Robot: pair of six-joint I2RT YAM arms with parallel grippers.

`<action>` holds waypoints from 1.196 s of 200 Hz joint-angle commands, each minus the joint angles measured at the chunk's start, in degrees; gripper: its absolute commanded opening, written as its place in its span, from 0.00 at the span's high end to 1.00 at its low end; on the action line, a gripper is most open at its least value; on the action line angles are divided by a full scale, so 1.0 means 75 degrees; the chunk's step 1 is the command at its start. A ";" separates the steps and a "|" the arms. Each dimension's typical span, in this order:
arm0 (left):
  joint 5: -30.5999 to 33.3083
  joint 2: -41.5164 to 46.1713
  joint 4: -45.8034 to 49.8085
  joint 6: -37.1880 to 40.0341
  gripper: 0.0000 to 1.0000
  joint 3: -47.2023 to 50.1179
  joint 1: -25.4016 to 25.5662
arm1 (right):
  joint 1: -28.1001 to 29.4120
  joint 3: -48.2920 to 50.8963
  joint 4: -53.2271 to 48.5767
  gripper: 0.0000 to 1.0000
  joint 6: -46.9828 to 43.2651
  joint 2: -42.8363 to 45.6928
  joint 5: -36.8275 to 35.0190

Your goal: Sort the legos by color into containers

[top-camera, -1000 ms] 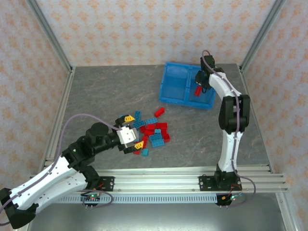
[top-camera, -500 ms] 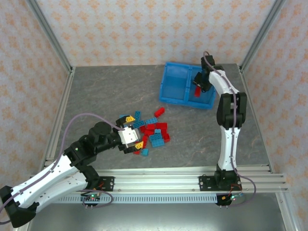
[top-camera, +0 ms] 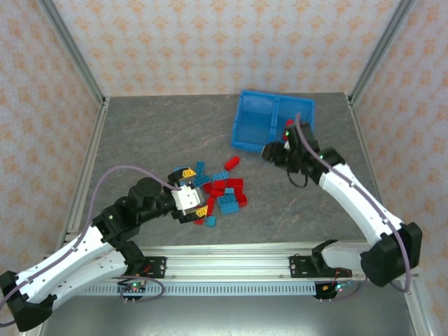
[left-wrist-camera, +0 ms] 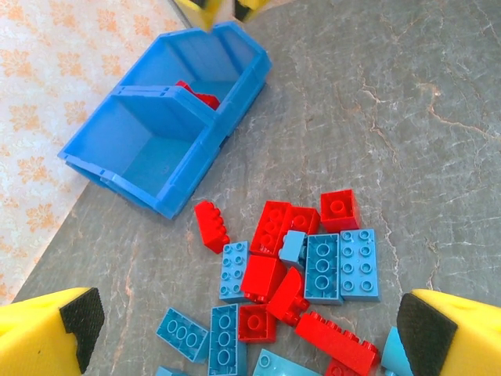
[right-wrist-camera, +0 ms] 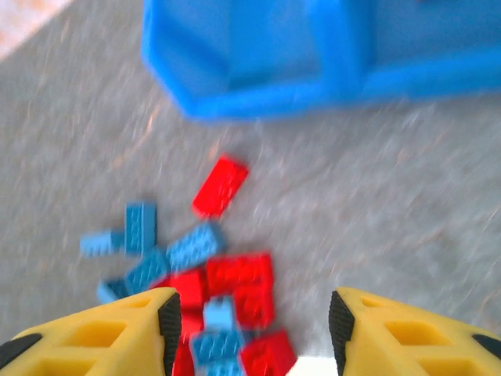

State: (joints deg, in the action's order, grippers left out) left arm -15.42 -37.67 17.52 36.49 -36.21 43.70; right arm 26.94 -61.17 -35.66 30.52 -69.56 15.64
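Studded red and light-blue legos lie jumbled; left claw spread, right claw parted, empty.

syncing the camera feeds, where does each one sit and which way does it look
top external: above and behind the bases, looking down on the table; both arms, left gripper, right gripper.
left wrist: low over the legos, looking toward the bin; its yellow fingers in the bottom corners.
right wrist: by the bin, looking down on the legos, blurred; its yellow fingers at the bottom.
all three share bin and legos.
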 commanded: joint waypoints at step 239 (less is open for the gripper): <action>-0.0207 -0.0193 0.0426 0.0090 0.00 -0.0252 -0.0084 | 0.2234 0.0221 0.0656 0.69 -0.0536 -0.1510 -0.2913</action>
State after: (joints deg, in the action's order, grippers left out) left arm -19.29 -42.35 25.89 41.43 -37.26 43.70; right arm 46.26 -57.54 -30.98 23.46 -88.09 2.90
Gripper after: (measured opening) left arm 0.997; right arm 0.335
